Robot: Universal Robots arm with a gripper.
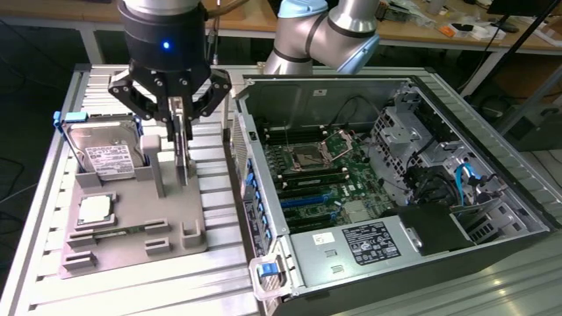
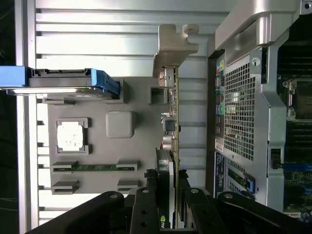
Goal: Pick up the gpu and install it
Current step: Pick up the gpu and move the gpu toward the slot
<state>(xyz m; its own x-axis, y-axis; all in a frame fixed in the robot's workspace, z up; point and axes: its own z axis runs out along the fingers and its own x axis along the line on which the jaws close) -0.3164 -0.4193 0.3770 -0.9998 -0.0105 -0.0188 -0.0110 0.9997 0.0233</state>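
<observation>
The gpu (image 1: 183, 155) is a thin dark card standing on edge over the grey holder tray (image 1: 131, 227). In the wrist view the gpu (image 2: 171, 122) appears edge-on, with its silver end bracket (image 2: 173, 46) at the end far from the camera. My gripper (image 1: 181, 122) hangs straight above the tray, its black fingers closed on either side of the card's upper edge. The wrist view has the gripper (image 2: 168, 192) clamped on the card. I cannot tell whether the card's lower edge still rests in the tray's slot.
A hard drive (image 1: 105, 155) in a blue frame stands at the tray's far end, with a square processor chip (image 1: 95, 209) nearer. The open computer case (image 1: 491, 217) lies to the exterior view's right, its motherboard (image 1: 320, 174) exposed. The case's metal side wall (image 1: 239, 141) stands close beside the card.
</observation>
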